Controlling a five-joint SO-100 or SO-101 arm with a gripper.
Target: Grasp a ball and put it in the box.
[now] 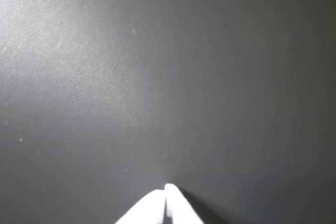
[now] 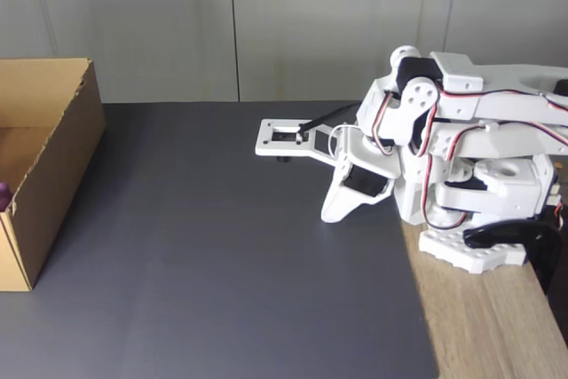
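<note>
The brown cardboard box (image 2: pixel 58 166) stands open-topped at the left edge of the fixed view. Inside it, right at the picture's edge, a small purple sliver of the ball (image 2: pixel 3 194) shows; the rest of the ball is cut off. My white arm is folded at the right, far from the box. My gripper (image 2: pixel 330 216) points nearly level out over the dark mat with its tip close to the surface. In the wrist view the two white fingertips of the gripper (image 1: pixel 167 188) meet with nothing between them, over bare mat.
A dark grey mat (image 2: pixel 222 264) covers most of the table. A strip of bare wood (image 2: pixel 488 326) lies at the right, where the arm's base (image 2: pixel 470 250) is mounted. Grey wall panels stand behind.
</note>
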